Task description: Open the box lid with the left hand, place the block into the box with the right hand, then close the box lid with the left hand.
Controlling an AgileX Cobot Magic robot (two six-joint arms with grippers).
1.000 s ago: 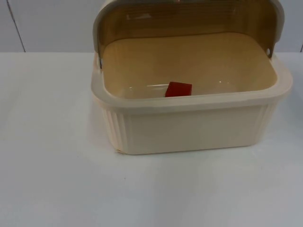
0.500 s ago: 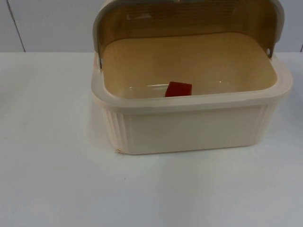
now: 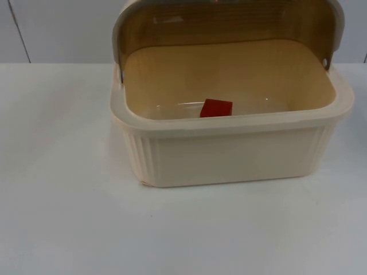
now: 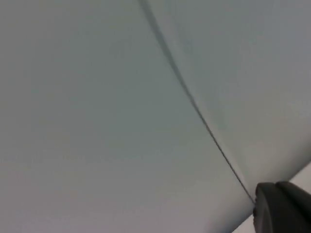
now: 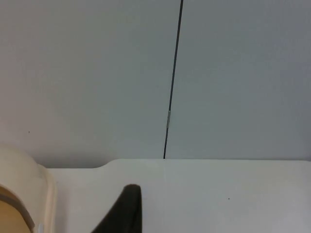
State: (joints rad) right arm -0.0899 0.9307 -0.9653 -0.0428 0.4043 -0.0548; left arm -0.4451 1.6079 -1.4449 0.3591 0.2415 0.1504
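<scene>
The left gripper (image 4: 282, 208) is seen as one black fingertip against the grey partition wall (image 4: 97, 107), raised clear of the table (image 3: 63, 212); how far its fingers are spread cannot be told. At centre, the cream box (image 3: 229, 154) stands on the table with its lid (image 3: 229, 23) swung up and back, so that the interior is exposed. The red block (image 3: 216, 107) lies on the box floor just behind the front wall, which suggests the placing step is done. The right gripper (image 5: 124, 211) is held beside the box's right end, pointed at the wall; its spread cannot be told either. Closing the lid is judged to remain.
</scene>
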